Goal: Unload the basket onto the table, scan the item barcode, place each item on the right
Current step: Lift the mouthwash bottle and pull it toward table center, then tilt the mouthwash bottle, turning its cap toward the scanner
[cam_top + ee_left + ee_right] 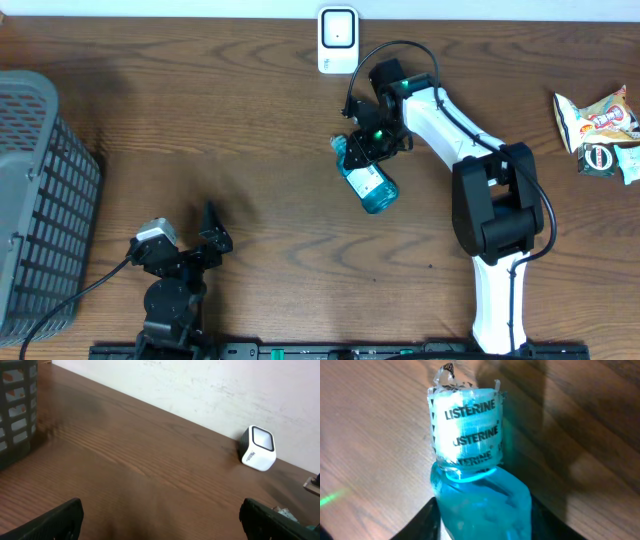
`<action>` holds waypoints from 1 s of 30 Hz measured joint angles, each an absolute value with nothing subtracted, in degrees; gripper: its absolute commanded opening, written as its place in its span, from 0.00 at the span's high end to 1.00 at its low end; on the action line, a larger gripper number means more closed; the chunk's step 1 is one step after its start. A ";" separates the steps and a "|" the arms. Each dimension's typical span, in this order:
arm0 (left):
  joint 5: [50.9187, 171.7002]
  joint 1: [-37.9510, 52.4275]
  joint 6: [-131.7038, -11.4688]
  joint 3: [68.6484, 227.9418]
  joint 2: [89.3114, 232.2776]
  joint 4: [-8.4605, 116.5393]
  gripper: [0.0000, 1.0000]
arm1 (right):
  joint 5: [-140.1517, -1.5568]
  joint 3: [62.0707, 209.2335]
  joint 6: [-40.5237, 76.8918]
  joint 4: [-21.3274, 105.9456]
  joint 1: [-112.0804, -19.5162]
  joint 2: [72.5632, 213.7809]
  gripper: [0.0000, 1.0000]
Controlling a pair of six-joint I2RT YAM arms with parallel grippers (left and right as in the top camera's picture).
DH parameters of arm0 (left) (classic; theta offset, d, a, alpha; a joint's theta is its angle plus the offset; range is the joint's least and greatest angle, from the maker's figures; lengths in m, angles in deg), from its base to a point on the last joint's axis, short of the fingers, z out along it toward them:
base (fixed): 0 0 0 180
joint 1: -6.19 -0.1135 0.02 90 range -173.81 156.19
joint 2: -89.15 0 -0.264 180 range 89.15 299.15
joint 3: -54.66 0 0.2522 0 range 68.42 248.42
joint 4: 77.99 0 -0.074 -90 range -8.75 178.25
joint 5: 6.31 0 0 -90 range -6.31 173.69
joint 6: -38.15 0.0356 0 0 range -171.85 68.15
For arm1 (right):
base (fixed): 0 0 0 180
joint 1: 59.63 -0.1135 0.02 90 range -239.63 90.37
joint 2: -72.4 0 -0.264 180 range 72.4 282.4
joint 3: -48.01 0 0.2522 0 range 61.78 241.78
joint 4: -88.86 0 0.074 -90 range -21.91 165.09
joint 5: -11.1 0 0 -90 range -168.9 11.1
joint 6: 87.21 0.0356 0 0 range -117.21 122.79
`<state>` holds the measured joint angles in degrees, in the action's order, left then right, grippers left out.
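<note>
One step looks underway, none finished; right gripper (368,140) sits on the mouthwash bottle (372,185) near table centre, fingers (420,525) pressed to both sides of its blue body, so clamped on it as far as wrist cam shows; can't tell if it's off the wood yet; scanner (338,40) stands at far edge, near but apart; to do, I'd judge: lift, turn label to scanner window; barcode not visible; left gripper (212,238) wide apart, empty, by near edge.

The right arm (445,118) is showing white shells over black joints; a black cable (395,43) is looping just behind the right gripper (362,152).
</note>
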<state>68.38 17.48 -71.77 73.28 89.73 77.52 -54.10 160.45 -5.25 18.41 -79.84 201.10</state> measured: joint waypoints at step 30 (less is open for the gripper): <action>68.38 17.48 -71.77 73.28 89.73 77.52 0.02 | -75.15 165.96 6.45 10.37 -93.24 203.03 0.50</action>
<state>68.38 17.48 -71.77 73.28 89.73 77.52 -75.15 165.96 6.45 10.37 -93.24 203.03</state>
